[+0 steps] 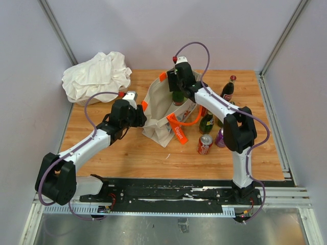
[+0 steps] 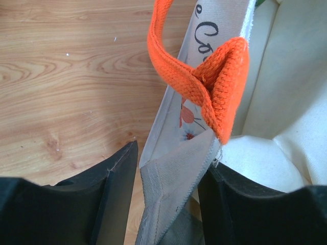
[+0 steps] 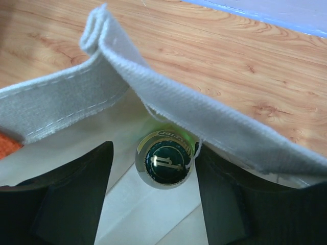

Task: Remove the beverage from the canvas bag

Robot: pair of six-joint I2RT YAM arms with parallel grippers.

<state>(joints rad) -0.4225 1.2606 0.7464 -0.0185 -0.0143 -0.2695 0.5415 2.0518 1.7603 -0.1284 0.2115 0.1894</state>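
Left pincer [image 1: 139,115] stands open around the bag's rim in the top view, while the right pincer [image 1: 179,84] dips inside. Left wrist view: fingers straddle the fabric wall under the handle [image 2: 204,81]. Right wrist view: the jaws stand open around the bottle [image 3: 164,164] cap inside the bag, so gripping and lifting are not yet done.

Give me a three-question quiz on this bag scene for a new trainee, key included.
1. True or false: the fingers of the right gripper straddle the green bottle's cap inside the canvas bag.
2. What does the left gripper have between its fingers? A) the red can B) the bag's rim C) the white cloth heap
3. Fill in: the bag's handles are ____.
Key: 1 true; 2 B; 3 orange.
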